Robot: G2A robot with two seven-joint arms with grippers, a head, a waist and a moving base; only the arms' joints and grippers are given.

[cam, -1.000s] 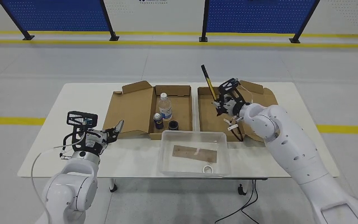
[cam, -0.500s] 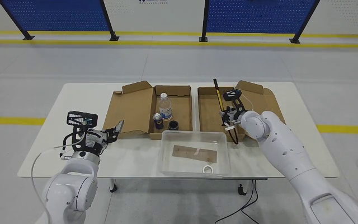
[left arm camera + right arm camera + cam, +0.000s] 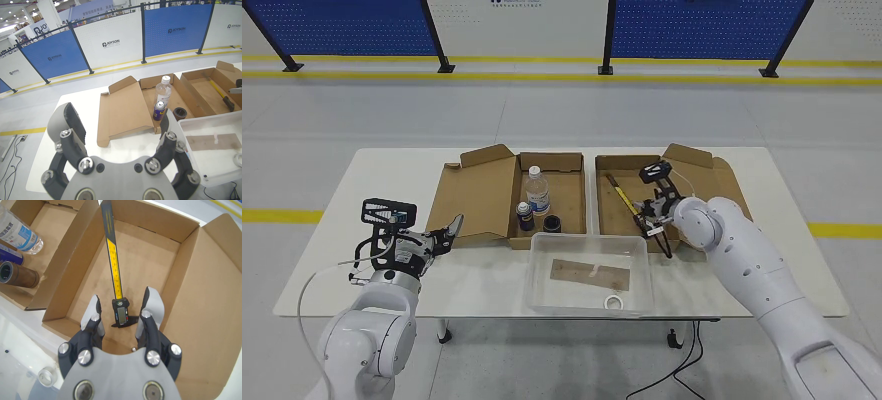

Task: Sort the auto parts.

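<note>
1. My right jaws stand wide open and hold nothing.
2. The caliper [image 3: 115, 275] is still tipping down into the right box [image 3: 151, 262], its black head between those jaws, touching neither side.
3. My left jaws are open and empty, over the desk [image 3: 492, 280].

Matt cardboard box [image 3: 151, 275], translucent plastic bin [image 3: 577, 293]
</note>
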